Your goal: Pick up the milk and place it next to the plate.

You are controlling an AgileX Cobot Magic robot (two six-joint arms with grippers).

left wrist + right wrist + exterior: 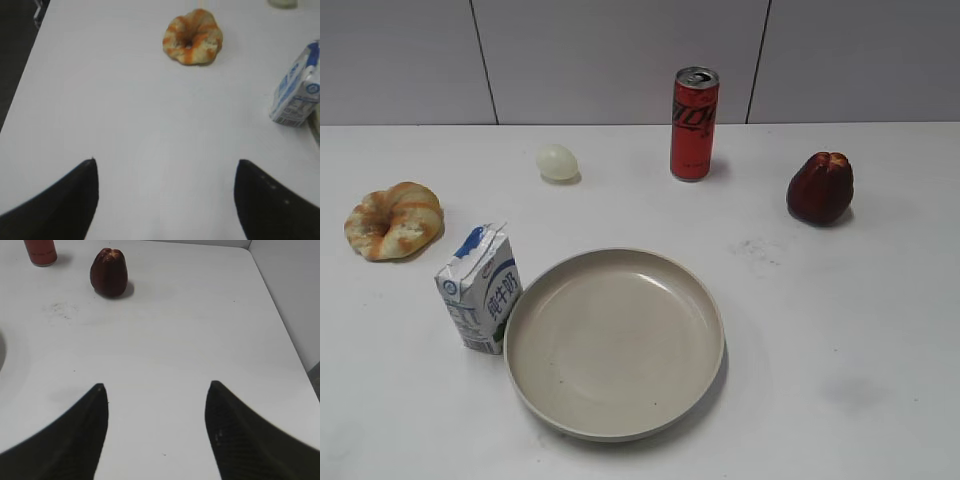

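Note:
The milk (480, 289) is a small white carton with a blue top. It stands upright on the table, touching or almost touching the left rim of the plate (614, 342), a wide beige dish. It also shows at the right edge of the left wrist view (296, 92). My left gripper (165, 162) is open and empty over bare table, well short and left of the milk. My right gripper (156, 386) is open and empty over bare table right of the plate, whose rim shows in the right wrist view (2, 352). Neither gripper shows in the exterior view.
A croissant (394, 220) lies left of the milk, also in the left wrist view (193, 37). A pale egg (557, 162), a tall red soda can (694, 123) and a dark red fruit (820, 187) stand at the back. The table's right edge (280, 315) is near.

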